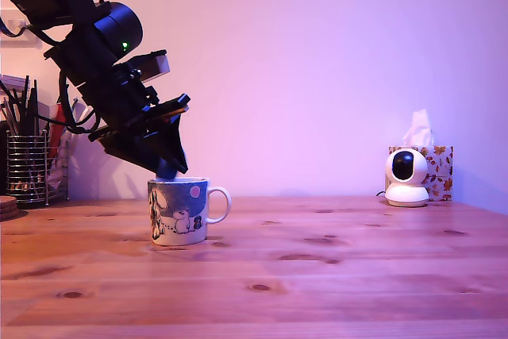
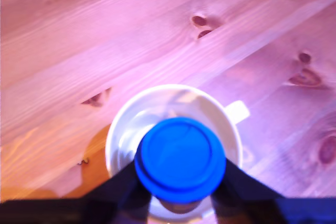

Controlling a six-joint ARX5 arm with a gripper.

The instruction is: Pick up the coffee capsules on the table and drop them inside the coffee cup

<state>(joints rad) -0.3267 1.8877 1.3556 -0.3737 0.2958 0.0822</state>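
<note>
The white coffee cup (image 1: 178,212) with a dark cartoon print and a pink dot stands on the wooden table (image 1: 317,267), at the exterior view's left, its handle toward that view's right. My gripper (image 1: 168,167) hangs tilted just above the cup's rim, opening around a dark blue coffee capsule (image 2: 180,160). In the wrist view the capsule's flat round face sits directly over the cup's open mouth (image 2: 157,114), with the dark fingers (image 2: 123,182) on both sides of it. The cup's inside looks pale; what lies on its bottom I cannot make out.
A wire-mesh pen holder (image 1: 26,166) with pens stands at the far left of the exterior view, behind the arm. At the back right sit a small white camera (image 1: 406,178) and a patterned tissue box (image 1: 435,166).
</note>
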